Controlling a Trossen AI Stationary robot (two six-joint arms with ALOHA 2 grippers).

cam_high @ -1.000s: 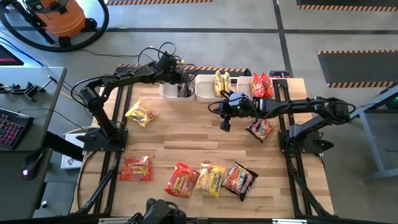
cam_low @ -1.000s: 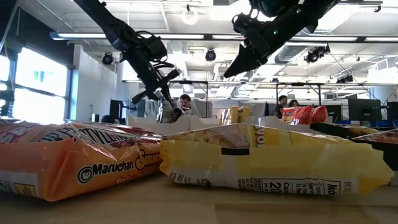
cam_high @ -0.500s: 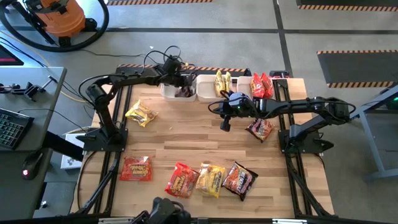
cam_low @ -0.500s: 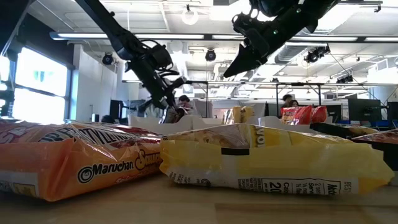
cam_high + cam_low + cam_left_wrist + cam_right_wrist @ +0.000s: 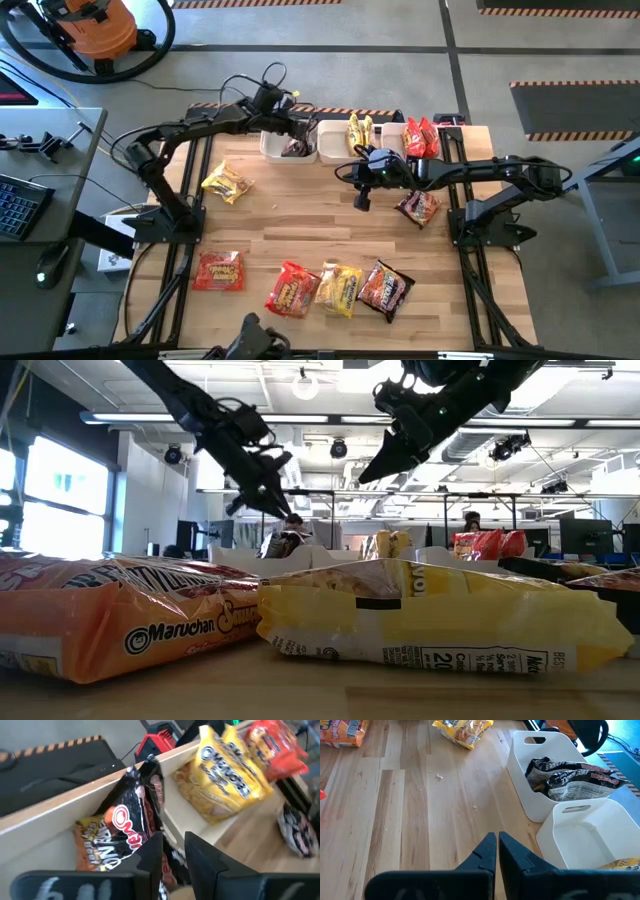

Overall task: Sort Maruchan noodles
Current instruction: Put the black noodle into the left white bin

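Dark Maruchan packet (image 5: 131, 827) sits in the white bin (image 5: 283, 146) right below the left gripper (image 5: 172, 851), fingers parted, nothing held. Lift clear w/o snagging the bin rim. Right gripper (image 5: 498, 845) shut, empty, over mid-table.

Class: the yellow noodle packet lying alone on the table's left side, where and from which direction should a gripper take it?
Probably from straight above, pinching one crimped end edge of the yellow noodle packet. It lies flat on the table with open wood all round, so its sides offer no hold.
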